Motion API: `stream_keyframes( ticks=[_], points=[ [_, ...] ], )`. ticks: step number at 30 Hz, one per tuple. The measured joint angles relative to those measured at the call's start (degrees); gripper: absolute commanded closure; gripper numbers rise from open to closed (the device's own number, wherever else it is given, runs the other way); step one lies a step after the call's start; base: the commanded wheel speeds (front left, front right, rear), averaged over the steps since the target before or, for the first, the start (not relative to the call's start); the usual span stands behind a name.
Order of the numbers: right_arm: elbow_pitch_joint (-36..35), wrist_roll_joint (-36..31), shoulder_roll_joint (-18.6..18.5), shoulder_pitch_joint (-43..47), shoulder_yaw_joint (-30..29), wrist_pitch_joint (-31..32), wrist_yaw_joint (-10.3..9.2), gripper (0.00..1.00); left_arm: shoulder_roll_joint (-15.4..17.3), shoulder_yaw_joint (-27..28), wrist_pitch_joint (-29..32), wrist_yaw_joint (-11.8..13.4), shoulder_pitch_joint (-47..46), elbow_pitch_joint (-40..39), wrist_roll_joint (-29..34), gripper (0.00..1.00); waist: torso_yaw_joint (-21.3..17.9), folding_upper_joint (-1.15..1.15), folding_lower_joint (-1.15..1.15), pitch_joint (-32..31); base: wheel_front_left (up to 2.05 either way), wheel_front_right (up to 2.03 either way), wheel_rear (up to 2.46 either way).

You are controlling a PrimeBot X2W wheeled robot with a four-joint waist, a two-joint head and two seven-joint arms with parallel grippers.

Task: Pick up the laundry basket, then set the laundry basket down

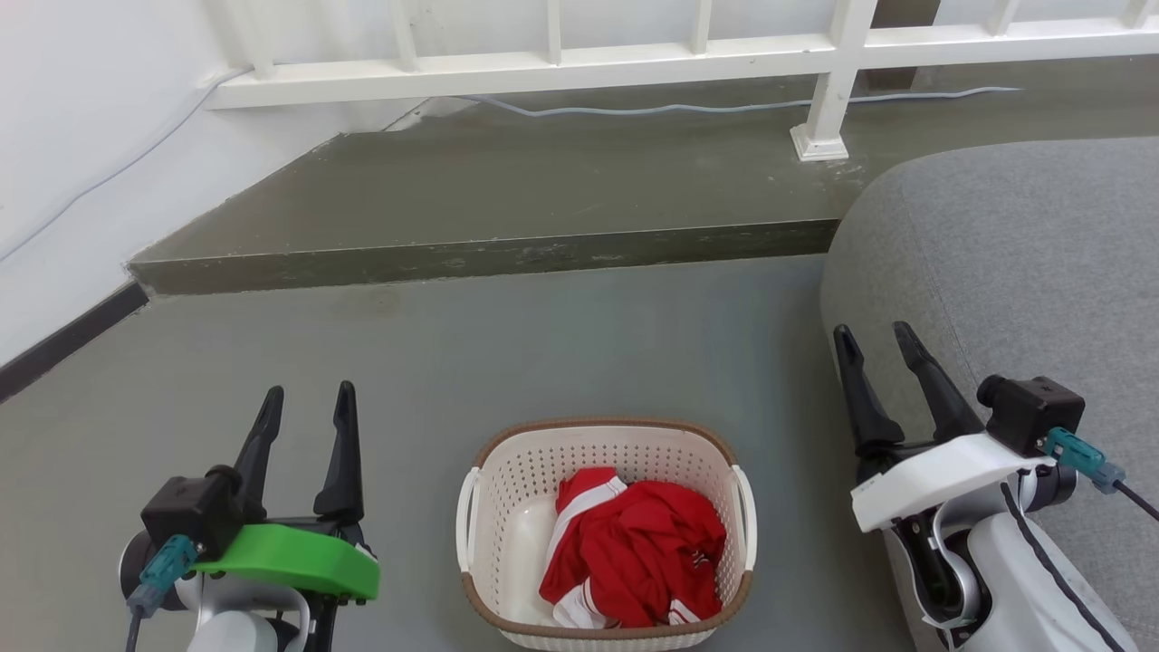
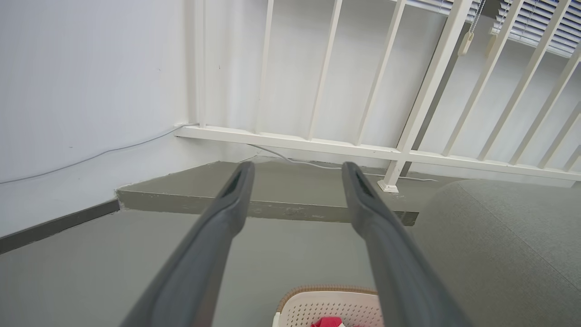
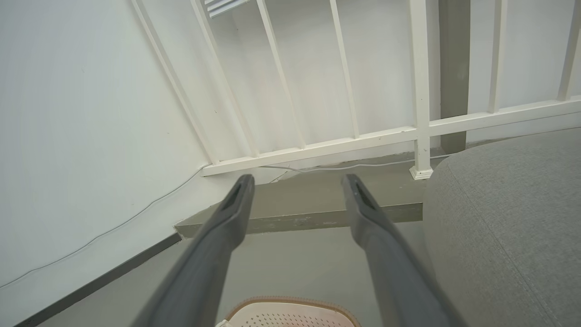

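The cream-white perforated plastic laundry basket (image 1: 605, 534) with its brown woven-look rim sits on the grey floor (image 1: 507, 353), holding a crumpled red-and-white garment (image 1: 638, 548). The left gripper (image 1: 308, 407) and right gripper (image 1: 876, 349) flank it, both spread open and empty.

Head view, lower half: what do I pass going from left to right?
left end effector → basket → right end effector
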Motion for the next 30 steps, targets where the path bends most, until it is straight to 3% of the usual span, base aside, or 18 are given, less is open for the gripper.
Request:
stream_keyframes(
  ticks=[14, 30],
  points=[
    [0.8, -1.0, 1.4, 0.5, -1.5, 0.0, 0.58, 0.00, -0.2, 1.0, 0.0, -0.8, 0.1, -0.1, 0.6, 0.00, -0.4, 0.00, 0.00, 0.7, 0.00, 0.00, 0.00],
    [0.7, -2.0, 1.6, 0.8, -3.1, 0.0, 1.19, 0.00, -0.4, 1.3, 0.0, -1.3, 0.1, -1.1, 1.1, 0.00, -1.7, 0.00, 0.00, 5.5, 0.00, 0.00, 0.00]
  ],
)
